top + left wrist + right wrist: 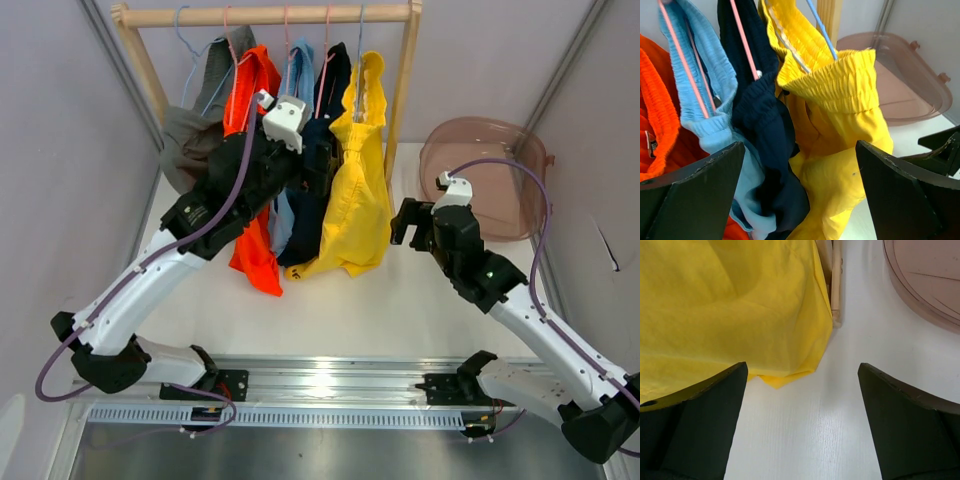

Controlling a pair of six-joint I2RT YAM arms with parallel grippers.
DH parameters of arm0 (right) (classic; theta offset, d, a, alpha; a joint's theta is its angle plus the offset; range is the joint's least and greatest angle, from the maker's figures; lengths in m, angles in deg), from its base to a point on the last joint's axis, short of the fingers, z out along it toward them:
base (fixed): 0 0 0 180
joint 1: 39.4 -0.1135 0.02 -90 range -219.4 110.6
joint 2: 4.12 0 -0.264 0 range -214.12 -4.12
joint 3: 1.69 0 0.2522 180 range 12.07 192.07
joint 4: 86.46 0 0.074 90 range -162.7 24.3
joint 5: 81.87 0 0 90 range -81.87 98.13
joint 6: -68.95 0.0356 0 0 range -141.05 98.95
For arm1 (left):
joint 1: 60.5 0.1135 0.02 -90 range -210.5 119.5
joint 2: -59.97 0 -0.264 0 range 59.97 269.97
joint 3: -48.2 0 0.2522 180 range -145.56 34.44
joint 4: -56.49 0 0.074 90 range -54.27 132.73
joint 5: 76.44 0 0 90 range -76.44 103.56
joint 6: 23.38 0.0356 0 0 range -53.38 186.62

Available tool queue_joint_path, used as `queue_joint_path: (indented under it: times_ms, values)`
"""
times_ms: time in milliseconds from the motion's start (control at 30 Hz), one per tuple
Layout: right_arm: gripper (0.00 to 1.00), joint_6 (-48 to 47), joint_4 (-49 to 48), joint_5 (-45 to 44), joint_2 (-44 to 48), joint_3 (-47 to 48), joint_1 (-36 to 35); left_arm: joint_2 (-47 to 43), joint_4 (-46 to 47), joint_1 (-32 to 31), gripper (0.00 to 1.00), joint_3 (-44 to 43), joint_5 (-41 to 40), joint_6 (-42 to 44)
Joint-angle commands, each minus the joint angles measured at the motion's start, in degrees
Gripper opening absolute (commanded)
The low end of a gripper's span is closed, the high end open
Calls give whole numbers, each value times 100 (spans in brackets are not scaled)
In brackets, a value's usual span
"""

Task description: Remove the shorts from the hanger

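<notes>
Shorts (355,190) hang bunched in five colours; left pincer (799,150) and right pincer (801,370) gape wide, empty.

The left arm (150,275) stretches diagonally from its base, forward and inward, with the wrist raised high. The left end effector (800,150) has its two fingers spread wide. The right arm (545,325) angles inward and sits lower. The right end effector (802,370) tilts downward, its fingers also spread wide.
</notes>
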Motion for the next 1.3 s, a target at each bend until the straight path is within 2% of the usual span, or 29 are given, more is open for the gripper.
queue_joint_path:
  times_ms: [0, 100, 167, 200, 267, 367, 400, 433, 500, 633, 767, 967, 1167, 1267]
  values:
    - [99, -119, 111, -199, 231, -47, -11, -190, 360, -28, 99, 11, -29, 14]
    - [100, -180, 217, -287, 319, -125, -2, -346, 474, -28, 99, 116, 40, -39]
    - [99, -242, 182, -270, 441, -248, -2, -514, 877, -37, 99, 563, 172, 92]
    - [99, -277, 138, -226, 511, -301, -2, -567, 966, -63, 99, 644, -19, 93]
    - [99, -321, -90, 11, 713, -582, -11, -436, 774, -89, 99, 365, -161, 119]
    - [99, -234, -625, 204, 1310, -1125, -2, 134, 179, -98, 99, -618, -109, 58]
    - [100, -181, -722, 327, 1529, -1189, 15, 301, 71, -98, 99, -1509, -91, 40]
    - [99, -146, -793, 371, 1575, -1207, 59, 651, 1, -98, 99, -1796, -108, 66]
    - [99, 65, -645, 433, 1471, -1006, 68, 1057, -228, -98, 99, -3049, -187, 145]
    - [100, 224, 83, 381, 1111, -592, 68, 2068, -282, -81, 99, -4635, -468, 619]
    - [99, 198, 437, 197, 1285, -495, 50, 2473, 184, 155, 99, -4471, -224, 612]
    - [99, 83, 384, 205, 1918, -759, 59, 3088, 500, 359, 99, -4348, 155, 189]
    - [99, -22, 455, 196, 1752, -671, 59, 3897, 545, 473, 99, -4778, 164, 189]
    - [99, 12, 463, 214, 1629, -697, 50, 3933, 580, 534, 99, -4559, 164, -57]
